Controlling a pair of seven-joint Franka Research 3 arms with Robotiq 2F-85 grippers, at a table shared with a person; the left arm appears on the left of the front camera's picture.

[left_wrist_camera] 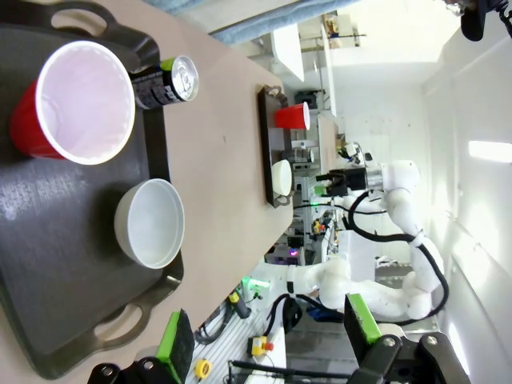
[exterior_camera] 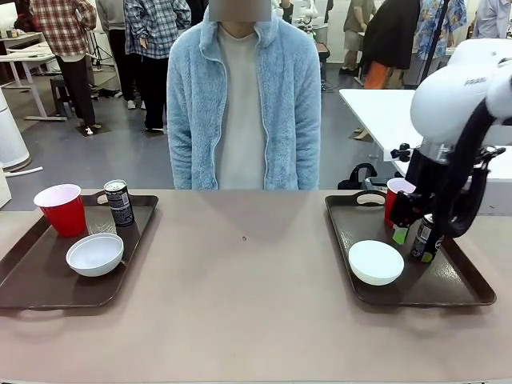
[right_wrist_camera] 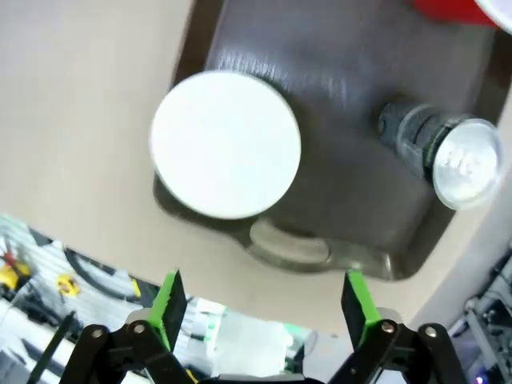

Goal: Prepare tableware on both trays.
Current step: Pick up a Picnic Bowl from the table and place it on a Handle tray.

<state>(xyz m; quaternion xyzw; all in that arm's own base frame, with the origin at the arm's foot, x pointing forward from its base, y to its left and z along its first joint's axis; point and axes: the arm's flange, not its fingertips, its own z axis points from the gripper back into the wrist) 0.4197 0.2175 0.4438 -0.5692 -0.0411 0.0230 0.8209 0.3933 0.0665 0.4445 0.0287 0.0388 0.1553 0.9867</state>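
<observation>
On the left tray [exterior_camera: 48, 280], a full set is sitting: the red cup [exterior_camera: 61, 210] at about ten o'clock, the drink can [exterior_camera: 120, 202] at about one o'clock by the far rim, and the white bowl [exterior_camera: 95, 254] nearer the middle. Each piece is standing apart from the others, probably so that each can be picked up without knocking its neighbour. In the left wrist view, the left hand [left_wrist_camera: 268, 344] is hovering high off the near side of this tray with its green pads spread wide and nothing between them, which suggests its share is done.

A person in a pale blue fleece [exterior_camera: 244, 104] is standing at twelve o'clock across the counter [exterior_camera: 240, 304], hands out of sight.

On the right tray [exterior_camera: 432, 292], the second bowl [exterior_camera: 376, 262] is resting at about nine o'clock, a second red cup [exterior_camera: 395, 200] at eleven o'clock, and a second can [right_wrist_camera: 438, 152] is standing upright toward three o'clock. The right hand [exterior_camera: 413, 244] is hanging over that can, fingers open and apart from it, gripping nothing; judging by this, the can is already set down and the arm is free to lift away.
</observation>
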